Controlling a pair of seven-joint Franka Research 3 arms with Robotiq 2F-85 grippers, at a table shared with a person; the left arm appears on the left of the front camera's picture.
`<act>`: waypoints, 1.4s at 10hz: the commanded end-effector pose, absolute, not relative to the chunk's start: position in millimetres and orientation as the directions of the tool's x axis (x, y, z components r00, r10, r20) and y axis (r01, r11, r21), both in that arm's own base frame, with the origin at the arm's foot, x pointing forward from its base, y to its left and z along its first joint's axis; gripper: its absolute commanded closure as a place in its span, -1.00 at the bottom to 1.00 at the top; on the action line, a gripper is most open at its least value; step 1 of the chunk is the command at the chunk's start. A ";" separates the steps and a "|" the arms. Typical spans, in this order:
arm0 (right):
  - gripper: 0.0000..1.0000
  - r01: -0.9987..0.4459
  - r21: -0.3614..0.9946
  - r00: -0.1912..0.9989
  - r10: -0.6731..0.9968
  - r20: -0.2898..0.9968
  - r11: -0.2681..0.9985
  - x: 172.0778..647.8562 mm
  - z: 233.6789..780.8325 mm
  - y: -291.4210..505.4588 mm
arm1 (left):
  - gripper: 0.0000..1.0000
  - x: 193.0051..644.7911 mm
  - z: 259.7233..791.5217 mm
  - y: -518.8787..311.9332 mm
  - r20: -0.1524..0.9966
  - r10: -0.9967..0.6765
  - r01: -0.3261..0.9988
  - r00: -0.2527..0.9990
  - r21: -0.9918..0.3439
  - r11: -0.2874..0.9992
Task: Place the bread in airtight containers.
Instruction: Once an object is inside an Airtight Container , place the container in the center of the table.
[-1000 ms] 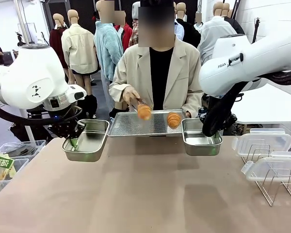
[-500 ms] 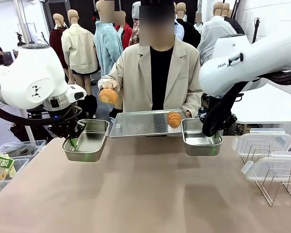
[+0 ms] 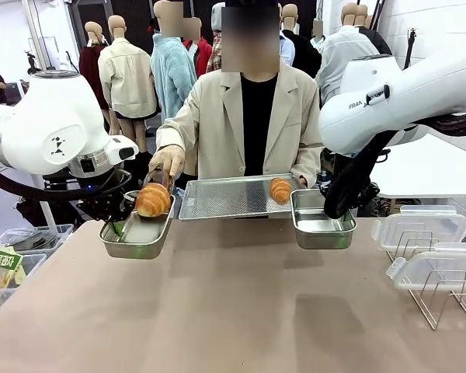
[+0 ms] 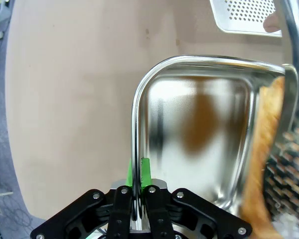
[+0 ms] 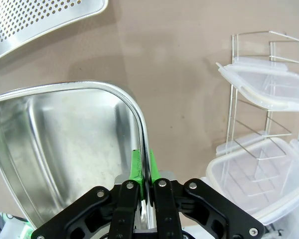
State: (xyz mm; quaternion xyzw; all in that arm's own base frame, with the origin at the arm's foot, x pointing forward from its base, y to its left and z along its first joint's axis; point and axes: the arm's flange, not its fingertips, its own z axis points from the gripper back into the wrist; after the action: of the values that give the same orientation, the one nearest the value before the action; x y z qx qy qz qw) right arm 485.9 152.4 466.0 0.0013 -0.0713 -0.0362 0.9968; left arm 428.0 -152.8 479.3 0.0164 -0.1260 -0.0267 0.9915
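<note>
Nearest us is the brown table (image 3: 233,311); on its right side a wire rack (image 3: 439,299) carries two clear white-rimmed lids (image 3: 421,228), one nearer and one farther, both off their boxes.

Held up over the far part of the table we have the two steel containers, well apart, both open-topped; the left container (image 3: 132,247) sits at picture left in the front view, the right container (image 3: 324,238) right of centre.

Left gripper (image 4: 137,170): fingers pressed together on the left container's left rim, green pads either side of the steel wall, one inside and one outside; so it is pinching the box edge.

Right gripper (image 5: 143,167): same grip on the right container's rim, pads clamped across the wall; that box's floor shows bare steel with reflections.

One croissant roll (image 3: 152,200) is at the far end of the left container, low over the rim, held by metal tongs (image 3: 158,179) in the person's hand (image 3: 168,159); we cannot tell whether it touches the box floor; in the left wrist view it is a blurred orange streak at the box's far wall.

Behind the boxes, spanning the gap between them, we see the perforated steel tray (image 3: 221,200); a second roll (image 3: 279,189) rests on its right end, just beside the right container's far rim.

The person, in a beige jacket (image 3: 217,116), stands at the far edge behind the tray.
</note>
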 end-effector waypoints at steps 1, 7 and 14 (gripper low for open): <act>1.00 0.078 0.016 0.983 -0.079 0.166 0.997 482.0 465.0 151.1 | 1.00 428.7 483.4 -151.3 0.260 -0.066 0.054 0.963 0.053 0.997; 1.00 0.078 0.016 0.983 -0.079 0.166 0.997 482.0 465.0 151.1 | 1.00 428.7 483.4 -151.3 0.260 -0.066 0.054 0.963 0.053 0.997; 1.00 0.078 0.016 0.983 -0.079 0.166 0.997 482.0 465.0 151.1 | 1.00 428.7 483.4 -151.3 0.260 -0.066 0.054 0.963 0.053 0.997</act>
State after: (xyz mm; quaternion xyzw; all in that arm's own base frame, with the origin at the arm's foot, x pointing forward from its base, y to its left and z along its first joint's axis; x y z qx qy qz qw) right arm 485.9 152.4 466.0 0.0014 -0.0713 -0.0363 0.9968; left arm 428.0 -152.7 479.0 0.0168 -0.1255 -0.0268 0.9916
